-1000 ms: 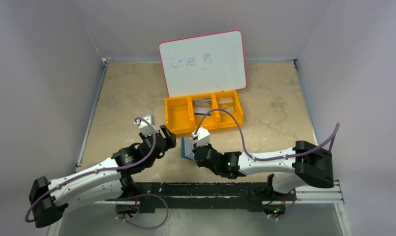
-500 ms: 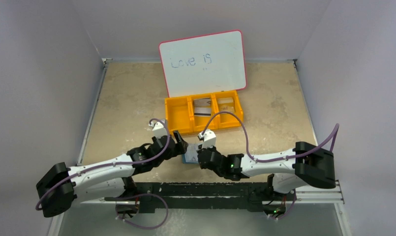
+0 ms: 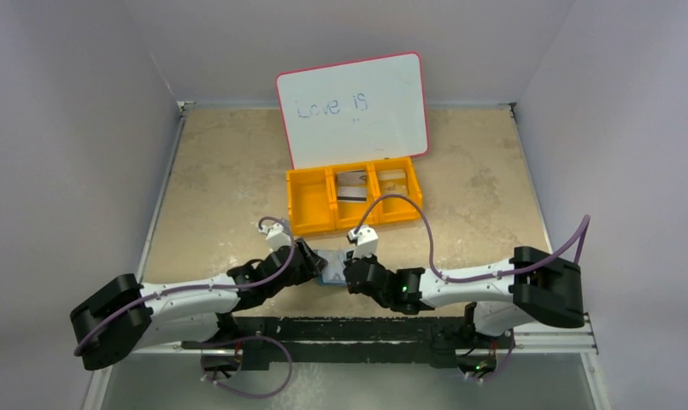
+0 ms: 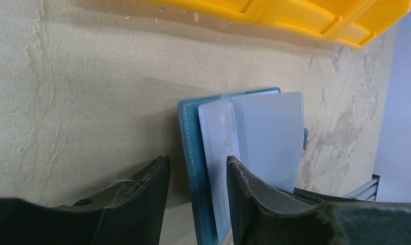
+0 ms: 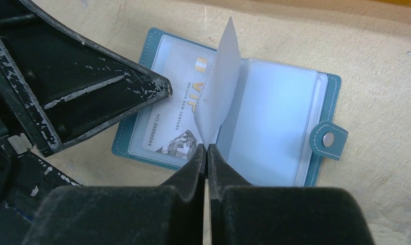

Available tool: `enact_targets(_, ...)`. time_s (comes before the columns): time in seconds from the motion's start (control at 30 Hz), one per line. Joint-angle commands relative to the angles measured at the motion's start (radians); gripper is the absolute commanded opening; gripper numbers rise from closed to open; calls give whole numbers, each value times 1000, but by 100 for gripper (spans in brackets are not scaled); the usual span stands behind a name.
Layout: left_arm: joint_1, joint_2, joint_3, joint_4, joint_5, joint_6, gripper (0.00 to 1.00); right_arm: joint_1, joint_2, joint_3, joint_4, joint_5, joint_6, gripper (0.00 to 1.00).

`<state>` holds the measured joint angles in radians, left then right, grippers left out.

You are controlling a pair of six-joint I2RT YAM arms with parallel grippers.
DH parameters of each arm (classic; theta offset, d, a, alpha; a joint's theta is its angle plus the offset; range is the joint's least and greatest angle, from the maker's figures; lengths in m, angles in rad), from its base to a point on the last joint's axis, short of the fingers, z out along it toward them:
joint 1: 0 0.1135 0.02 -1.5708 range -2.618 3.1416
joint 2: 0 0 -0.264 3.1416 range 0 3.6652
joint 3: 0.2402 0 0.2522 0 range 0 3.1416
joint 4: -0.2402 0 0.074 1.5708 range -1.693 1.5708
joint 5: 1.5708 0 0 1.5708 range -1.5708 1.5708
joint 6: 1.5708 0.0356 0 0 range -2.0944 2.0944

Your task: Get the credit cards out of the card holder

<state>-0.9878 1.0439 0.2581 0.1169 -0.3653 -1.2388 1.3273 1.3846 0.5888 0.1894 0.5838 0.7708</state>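
Shows, nearest, the right gripper [image 5: 207, 149] clenched on a translucent sleeve [image 5: 221, 76], holding it upright above the card holder [image 5: 332, 84], spread open flat on the table [image 3: 220, 171] between both arms. Places the left gripper [image 4: 195, 166] opposite, released, jaws astride the holder's left edge, beside a silver credit card [image 5: 180, 109] pocketed inside, partly masked by the sleeve. Locates, just beyond, an orange bin [image 3: 310, 201] with more cards [image 3: 351, 185] in its middle and right compartments. Ends at a whiteboard [image 3: 357, 107] propped behind it.
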Motion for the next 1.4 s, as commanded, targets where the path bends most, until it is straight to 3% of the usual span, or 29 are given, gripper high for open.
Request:
enact_targets(0.0, 10, 33, -12, 154, 35, -35, 41, -2, -14, 8, 35, 40, 41, 0)
enact_targets(0.17, 10, 44, -9, 156, 19, -33, 13, -2, -19, 14, -1, 46, 76, 0)
enact_targets(0.27, 9, 21, -2, 118, -11, -18, 2, -2, -27, 26, -137, 89, 237, 0)
enact_targets(0.4, 9, 2, 19, 66, -37, 19, 0, -3, -50, 20, -322, 118, 462, 6)
enact_targets(0.47, 10, 7, 32, 43, -40, 34, 0, -3, -52, 22, -390, 123, 523, 20)
enact_targets(0.57, 9, 17, 50, 19, -40, 53, 0, -2, -44, 66, -536, 160, 631, 30)
enact_targets(0.67, 9, 27, 59, 3, -39, 68, 0, -3, -50, 116, -635, 192, 648, 31)
enact_targets(0.8, 10, 45, 68, -19, -42, 79, 0, -2, -135, 141, -462, 164, 426, 32)
enact_targets(0.93, 10, 44, 70, -20, -43, 80, 0, -16, -223, 77, -134, 34, 172, 37)
enact_targets(1.13, 10, 42, 70, -23, -44, 80, 0, -195, -145, 70, 9, -189, 142, 26)
enact_targets(1.37, 10, 43, 72, -30, -43, 87, 1, -220, 81, 123, 69, -353, 132, 19)
